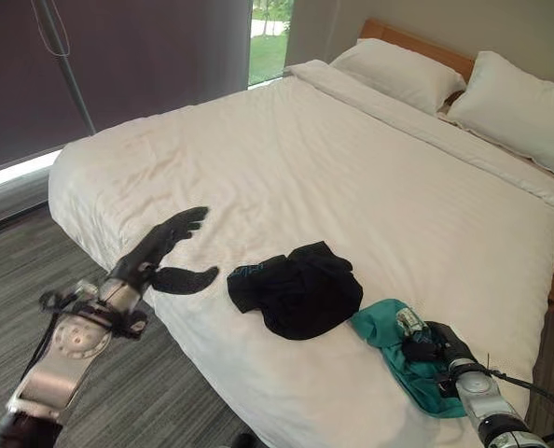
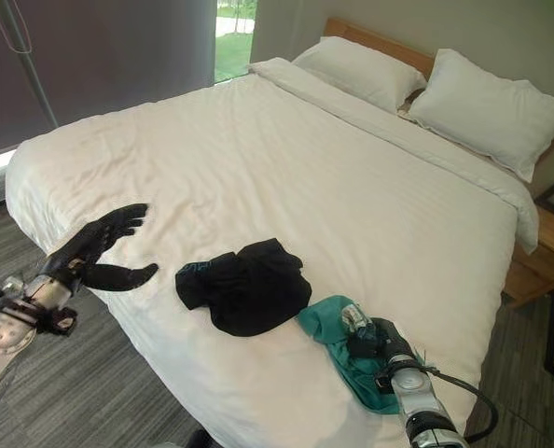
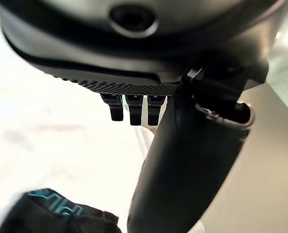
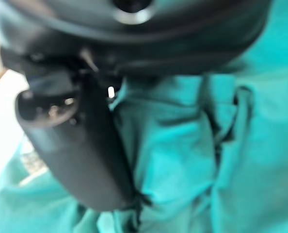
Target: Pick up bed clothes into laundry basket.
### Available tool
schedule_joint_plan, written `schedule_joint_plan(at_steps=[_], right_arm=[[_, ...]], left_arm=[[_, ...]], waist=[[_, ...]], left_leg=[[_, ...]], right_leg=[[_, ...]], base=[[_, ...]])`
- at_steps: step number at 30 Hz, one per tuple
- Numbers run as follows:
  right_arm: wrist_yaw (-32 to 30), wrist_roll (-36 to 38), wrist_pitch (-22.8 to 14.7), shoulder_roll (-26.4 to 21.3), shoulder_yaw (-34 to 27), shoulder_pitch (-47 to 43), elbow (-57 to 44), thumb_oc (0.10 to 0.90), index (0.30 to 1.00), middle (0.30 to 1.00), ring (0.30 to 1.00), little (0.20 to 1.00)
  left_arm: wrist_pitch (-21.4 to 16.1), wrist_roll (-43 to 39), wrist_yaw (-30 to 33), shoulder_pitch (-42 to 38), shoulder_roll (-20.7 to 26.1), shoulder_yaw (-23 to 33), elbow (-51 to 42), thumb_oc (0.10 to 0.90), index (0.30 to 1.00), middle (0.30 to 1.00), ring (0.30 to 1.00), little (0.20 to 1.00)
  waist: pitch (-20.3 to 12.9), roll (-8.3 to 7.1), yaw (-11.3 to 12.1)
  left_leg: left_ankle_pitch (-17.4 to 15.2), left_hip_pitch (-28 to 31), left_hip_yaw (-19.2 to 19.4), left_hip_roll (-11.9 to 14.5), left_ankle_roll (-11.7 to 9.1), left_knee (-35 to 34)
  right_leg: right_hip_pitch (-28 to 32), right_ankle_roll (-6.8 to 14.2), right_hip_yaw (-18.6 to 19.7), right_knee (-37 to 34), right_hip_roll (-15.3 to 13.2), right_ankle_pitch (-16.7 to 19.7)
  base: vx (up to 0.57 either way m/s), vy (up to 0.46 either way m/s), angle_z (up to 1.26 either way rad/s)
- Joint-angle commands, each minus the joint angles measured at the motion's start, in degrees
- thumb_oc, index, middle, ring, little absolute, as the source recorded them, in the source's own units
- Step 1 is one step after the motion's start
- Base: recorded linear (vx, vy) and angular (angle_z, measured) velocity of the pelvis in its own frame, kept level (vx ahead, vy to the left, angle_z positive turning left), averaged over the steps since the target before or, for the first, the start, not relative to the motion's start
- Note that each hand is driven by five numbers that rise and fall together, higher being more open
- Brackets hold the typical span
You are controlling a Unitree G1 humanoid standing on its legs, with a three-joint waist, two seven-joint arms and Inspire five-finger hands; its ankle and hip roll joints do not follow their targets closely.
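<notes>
Clothes first: there's a teal garment point(image 1: 394, 347) bunched up at the near edge of the bed point(image 1: 352, 177), and right next to it, touching on its window side, a crumpled black garment point(image 1: 298, 288) with a bit of teal trim.

The right hand point(image 1: 426, 341) is down on the teal garment, basically sitting on top of it. In its own wrist view the thumb point(image 4: 81, 160) is buried in the teal folds, but I honestly can't tell whether the fingers are closed on the cloth or just resting on it.

The left hand point(image 1: 170, 247) hovers over the bed edge on the far side of the black garment from the teal one, near it but not touching. Fingers straight, thumb stuck out toward the pile, holding nothing.

So the split looks obvious to me: teal piece belongs to the right hand, black piece is nearer the left and lies off its thumb side, so a short sideways reach along the bed edge would get there. The black heap is more of a lump than a strip, no real long axis to line up with.

Two pillows point(image 1: 403, 70) sit way off at the headboard, well apart from the clothes. I don't see a laundry basket.
</notes>
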Motion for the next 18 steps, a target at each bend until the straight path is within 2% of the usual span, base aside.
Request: schedule_joint_plan(at_steps=[1,2,3,7,9,12,18], right_arm=[[8.74,-2.68,8.2,6.27,12.86,12.93,6.35,0.4,0.3,0.3,0.3,0.3],[8.74,-2.68,8.2,6.29,12.78,12.95,6.35,0.4,0.3,0.3,0.3,0.3],[8.84,-2.98,8.17,6.05,13.28,13.17,6.46,0.4,0.3,0.3,0.3,0.3],[8.85,-3.66,8.2,5.83,13.7,13.57,6.87,0.4,0.3,0.3,0.3,0.3],[8.81,-3.66,8.22,5.8,13.42,14.02,7.35,0.4,0.3,0.3,0.3,0.3],[8.84,-3.87,8.22,5.84,13.39,14.36,7.66,0.4,0.3,0.3,0.3,0.3],[8.94,-5.25,8.3,6.06,14.72,14.77,8.21,0.4,0.3,0.3,0.3,0.3]], left_arm=[[-4.25,4.85,-0.23,-13.54,-0.2,-0.61,-4.3,0.8,0.9,0.9,0.9,0.9],[-4.3,4.88,-0.18,-13.75,-0.24,-0.81,-4.17,0.8,0.9,0.9,0.9,0.9],[-4.15,5.85,-0.99,-15.86,-0.15,-3.55,-3.8,0.8,0.9,0.9,0.9,0.9],[-3.36,3.6,-1.72,-17.2,-2.14,-6.07,-1.64,0.8,0.9,0.9,0.9,0.9],[-3.21,5.3,-2.43,-19.31,-2.57,-8.42,-1.57,0.8,0.9,0.9,0.9,0.9],[-3.17,5.88,-2.07,-20.05,-3.16,-9.09,-0.86,0.8,0.9,0.9,0.9,0.9],[-2.85,11.39,0.17,-26.03,-6.27,-13.22,6.23,0.8,0.9,0.9,0.9,0.9]], waist=[[1.32,4.92,-2.56],[1.34,4.91,-2.48],[1.3,4.91,-3.03],[1.25,4.77,-3.48],[1.23,4.66,-3.98],[1.23,4.61,-4.15],[1.11,4.45,-5.3]], left_leg=[[-2.58,-0.64,-1.42,0.84,-0.89,-0.01],[-2.59,-0.63,-1.42,0.84,-0.89,-0.01],[-2.65,-0.59,-1.24,0.89,-0.91,-0.01],[-2.79,-0.45,-0.78,1.03,-0.93,-0.01],[-2.88,-0.42,-0.58,1.12,-0.94,-0.01],[-2.38,-0.66,-0.4,1.12,-0.98,-0.01],[-3.2,-0.11,0.21,1.36,-1.0,-0.01]], right_leg=[[0.1,3.16,0.46,2.59,-0.38,-3.25],[0.12,3.16,0.46,2.58,-0.38,-3.25],[0.15,3.18,0.65,2.41,-0.31,-3.19],[0.26,3.22,1.01,2.14,-0.23,-3.06],[0.23,3.23,1.14,2.09,-0.12,-3.04],[-0.13,3.25,1.43,2.11,-0.09,-2.54],[0.56,3.24,1.76,1.62,-0.05,-2.96]], base=[[-0.01,-0.004,-0.14],[-0.02,-0.003,-0.12],[-0.02,-0.002,-0.12],[0.0,-0.003,-0.08],[0.0,-0.006,-0.06],[-0.01,0.001,-0.02],[0.01,0.0,-0.01]])
